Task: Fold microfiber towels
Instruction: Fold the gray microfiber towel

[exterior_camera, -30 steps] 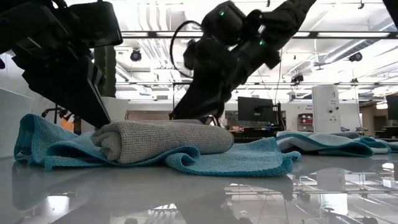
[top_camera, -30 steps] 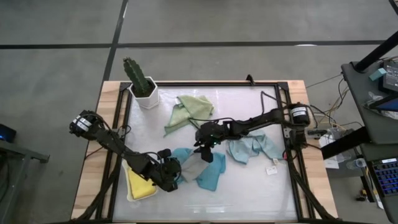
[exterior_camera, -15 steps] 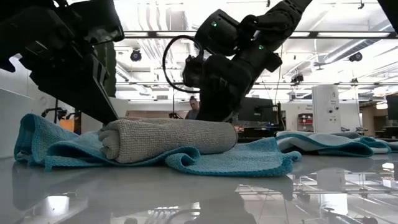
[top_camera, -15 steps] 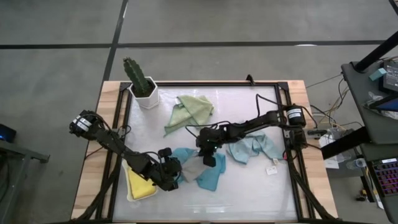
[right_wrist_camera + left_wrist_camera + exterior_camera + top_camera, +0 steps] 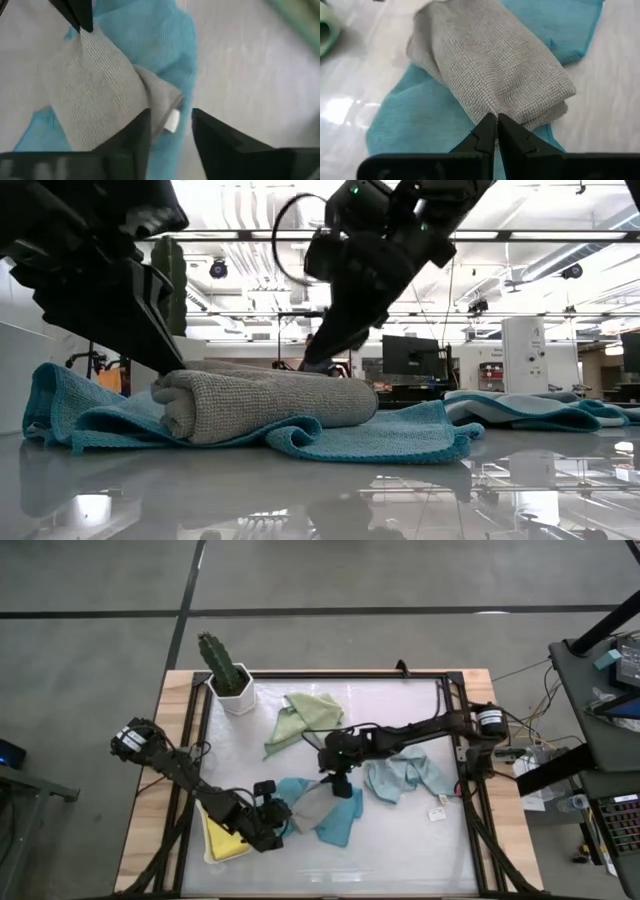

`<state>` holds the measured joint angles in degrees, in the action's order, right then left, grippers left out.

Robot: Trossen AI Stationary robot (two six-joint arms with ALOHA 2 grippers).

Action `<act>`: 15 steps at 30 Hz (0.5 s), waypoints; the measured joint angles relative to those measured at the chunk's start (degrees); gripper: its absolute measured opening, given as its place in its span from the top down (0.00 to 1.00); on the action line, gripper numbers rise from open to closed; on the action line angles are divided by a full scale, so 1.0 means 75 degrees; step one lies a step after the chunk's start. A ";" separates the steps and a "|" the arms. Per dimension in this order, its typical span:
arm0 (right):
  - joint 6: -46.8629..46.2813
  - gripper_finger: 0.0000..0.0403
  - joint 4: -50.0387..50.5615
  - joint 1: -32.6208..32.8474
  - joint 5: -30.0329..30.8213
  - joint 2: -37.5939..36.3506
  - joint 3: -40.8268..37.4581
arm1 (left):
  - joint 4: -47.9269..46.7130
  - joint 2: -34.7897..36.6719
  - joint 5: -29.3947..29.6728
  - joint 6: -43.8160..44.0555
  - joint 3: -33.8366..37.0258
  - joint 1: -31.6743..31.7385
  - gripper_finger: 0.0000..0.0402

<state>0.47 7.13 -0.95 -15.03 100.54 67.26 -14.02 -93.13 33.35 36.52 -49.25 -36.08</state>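
On the white tabletop (image 5: 400, 840) lie five microfiber towels: a grey towel (image 5: 312, 806) folded into a thick, ribbed bundle atop a spread teal towel (image 5: 338, 822), a yellow towel (image 5: 224, 839) at the near left edge, a crumpled sage green towel (image 5: 303, 717) by one potted cactus (image 5: 226, 670), and a rumpled pale blue towel (image 5: 404, 778) to the right. The left gripper (image 5: 496, 131) is clenched on one end of the grey towel. The right gripper (image 5: 170, 125) stands released over its other end.

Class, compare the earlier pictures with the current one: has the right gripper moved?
Yes. The right gripper shifted slightly toward the grey towel, farther from the cactus pot, then back a little.
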 joint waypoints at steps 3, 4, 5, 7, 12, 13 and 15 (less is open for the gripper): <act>0.0927 0.58 0.0097 0.0035 -0.0057 -0.0241 0.0000 | 0.0012 0.0001 0.0093 -0.0125 0.0000 -0.0006 0.99; 0.1227 0.56 0.0095 0.0083 -0.0151 -0.0258 0.0000 | 0.0009 0.0001 0.0119 -0.0147 0.0000 -0.0003 0.99; 0.1569 0.54 0.0089 0.0139 -0.0291 -0.0261 0.0003 | 0.0010 0.0002 0.0187 -0.0154 0.0000 -0.0003 0.99; 0.2137 0.52 0.0116 0.0244 -0.0461 -0.0253 0.0000 | 0.0009 0.0002 0.0259 -0.0164 -0.0012 -0.0006 0.99; 0.2326 0.51 -0.0292 0.0326 -0.0476 0.0122 -0.0004 | 0.0023 0.0013 0.0369 -0.0273 -0.0110 -0.0059 0.99; 0.2293 0.51 -0.0402 0.0320 -0.0466 0.0239 -0.0003 | 0.0048 0.0013 0.0370 -0.0322 -0.0148 -0.0080 0.99; 0.2279 0.51 -0.0451 0.0320 -0.0454 0.0455 -0.0006 | 0.0047 0.0016 0.0404 -0.0382 -0.0210 -0.0104 0.99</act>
<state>17.56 3.75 1.45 -18.44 103.96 67.22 -13.66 -93.01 36.38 33.65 -50.83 -36.85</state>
